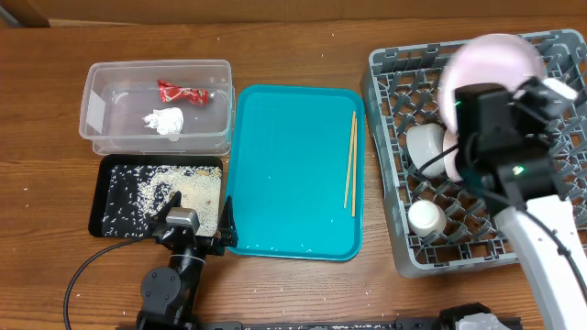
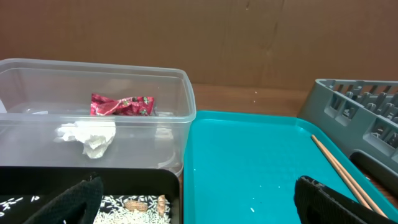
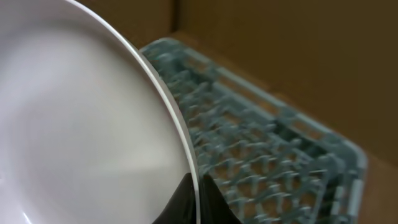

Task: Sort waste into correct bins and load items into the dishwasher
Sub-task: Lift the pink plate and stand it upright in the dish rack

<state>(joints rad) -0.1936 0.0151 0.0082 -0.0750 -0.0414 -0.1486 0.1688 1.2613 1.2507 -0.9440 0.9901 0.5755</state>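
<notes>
The left arm (image 1: 170, 286) is black, with a grey wrist block (image 1: 182, 218) and a black cable (image 1: 78, 280). The right arm (image 1: 555, 247) has a white link, black housings and green lights (image 1: 518, 170).

Wooden table (image 1: 46, 92): clear tub (image 1: 156, 64), black tray (image 1: 96, 197), teal tray (image 1: 284, 183), grey rack (image 1: 383, 156).

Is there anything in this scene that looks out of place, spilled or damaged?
A little rice looks spilled on the teal tray, but nothing looks broken. Only the chopsticks are not sorted yet: they lie on the teal tray, beside the dish rack. The wrapper and tissue sit in the clear tub, the rest of the rice in the black tray.
</notes>
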